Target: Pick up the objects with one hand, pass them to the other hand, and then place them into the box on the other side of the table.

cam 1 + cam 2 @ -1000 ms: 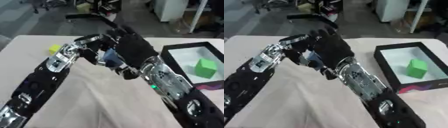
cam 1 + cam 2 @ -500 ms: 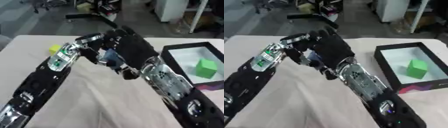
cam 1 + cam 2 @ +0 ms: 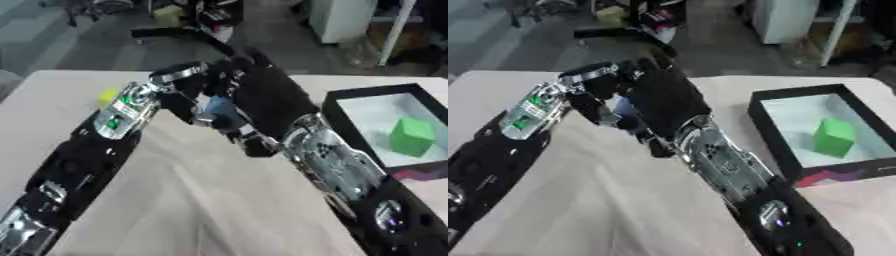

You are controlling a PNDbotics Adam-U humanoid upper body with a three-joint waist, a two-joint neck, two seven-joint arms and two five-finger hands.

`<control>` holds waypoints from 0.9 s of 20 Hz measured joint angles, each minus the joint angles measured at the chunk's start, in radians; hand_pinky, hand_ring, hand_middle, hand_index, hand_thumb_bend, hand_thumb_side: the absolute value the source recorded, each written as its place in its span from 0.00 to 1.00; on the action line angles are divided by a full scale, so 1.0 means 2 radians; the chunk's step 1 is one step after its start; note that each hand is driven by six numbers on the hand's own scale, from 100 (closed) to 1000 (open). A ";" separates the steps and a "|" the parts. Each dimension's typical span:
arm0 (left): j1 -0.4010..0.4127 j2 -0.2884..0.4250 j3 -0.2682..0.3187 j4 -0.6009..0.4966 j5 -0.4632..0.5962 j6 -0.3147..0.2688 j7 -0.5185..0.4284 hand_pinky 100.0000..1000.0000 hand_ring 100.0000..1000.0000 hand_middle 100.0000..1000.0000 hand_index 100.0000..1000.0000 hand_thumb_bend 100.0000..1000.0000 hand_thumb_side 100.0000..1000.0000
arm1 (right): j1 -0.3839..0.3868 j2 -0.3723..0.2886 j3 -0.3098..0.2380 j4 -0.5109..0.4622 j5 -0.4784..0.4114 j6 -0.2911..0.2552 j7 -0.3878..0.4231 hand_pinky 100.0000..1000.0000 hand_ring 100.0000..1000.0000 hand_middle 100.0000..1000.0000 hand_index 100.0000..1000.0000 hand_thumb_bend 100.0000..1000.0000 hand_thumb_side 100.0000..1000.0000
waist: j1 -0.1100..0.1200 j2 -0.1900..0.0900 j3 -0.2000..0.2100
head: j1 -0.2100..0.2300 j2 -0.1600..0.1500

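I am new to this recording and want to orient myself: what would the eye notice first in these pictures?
First the two black arms meeting above the middle of the table, where the left hand and the right hand close in around a small blue object. Next, the black box at the right edge, with a bright green cube inside. A small yellow object lies far left, behind the left arm.

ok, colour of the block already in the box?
Green. The block sits on the white floor of the black-walled box, clearest in the right eye view.
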 measured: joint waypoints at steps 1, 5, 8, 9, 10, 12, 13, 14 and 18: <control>0.000 0.000 0.000 0.000 -0.001 0.000 -0.002 0.49 0.45 0.40 0.55 0.70 0.18 | 0.000 0.000 0.000 0.000 0.000 0.000 -0.002 1.00 0.88 0.87 0.34 0.28 0.13 | 0.000 0.000 0.000 | 0.000 0.000; -0.001 0.000 -0.001 0.000 -0.011 -0.006 -0.027 0.58 0.57 0.54 0.73 0.97 0.30 | -0.001 0.000 -0.003 0.002 0.006 0.001 -0.006 1.00 0.88 0.87 0.33 0.28 0.14 | 0.000 0.000 0.000 | -0.002 0.000; -0.004 0.000 -0.002 0.000 -0.031 -0.016 -0.063 0.65 0.67 0.65 0.81 1.00 0.31 | -0.002 0.000 -0.007 0.002 0.010 0.000 -0.008 1.00 0.88 0.87 0.32 0.28 0.13 | 0.000 0.000 0.000 | -0.012 0.000; -0.004 0.000 -0.002 0.000 -0.038 -0.021 -0.073 0.70 0.72 0.71 0.85 1.00 0.37 | -0.003 0.000 -0.008 0.002 0.011 -0.001 -0.009 1.00 0.88 0.87 0.32 0.29 0.13 | 0.000 0.000 0.000 | -0.017 0.000; -0.006 0.000 -0.002 0.000 -0.045 -0.026 -0.080 0.75 0.77 0.76 0.88 1.00 0.37 | -0.004 0.000 -0.009 0.002 0.013 -0.001 -0.009 1.00 0.88 0.87 0.32 0.29 0.13 | -0.001 0.000 0.000 | -0.023 0.000; -0.008 0.001 0.000 0.000 -0.061 -0.037 -0.089 0.81 0.83 0.82 0.92 1.00 0.36 | -0.004 0.000 -0.010 0.001 0.015 -0.002 -0.009 1.00 0.88 0.87 0.32 0.29 0.13 | -0.001 0.000 -0.001 | -0.033 -0.001; -0.008 0.001 0.002 -0.001 -0.070 -0.042 -0.090 0.84 0.86 0.85 0.95 1.00 0.37 | -0.004 0.000 -0.012 0.000 0.016 -0.002 -0.009 1.00 0.88 0.86 0.32 0.29 0.12 | -0.001 0.000 -0.001 | -0.036 -0.001; -0.008 0.001 0.005 -0.002 -0.079 -0.047 -0.090 0.85 0.87 0.87 0.95 1.00 0.39 | -0.004 0.000 -0.013 0.000 0.018 -0.002 -0.009 1.00 0.88 0.86 0.32 0.29 0.12 | -0.001 0.000 -0.001 | -0.039 -0.001; -0.008 0.018 0.027 -0.008 -0.125 -0.061 -0.079 0.87 0.89 0.90 0.97 1.00 0.46 | -0.005 -0.006 -0.027 -0.008 0.031 -0.002 -0.011 1.00 0.88 0.86 0.32 0.30 0.11 | -0.001 0.000 -0.001 | -0.047 -0.001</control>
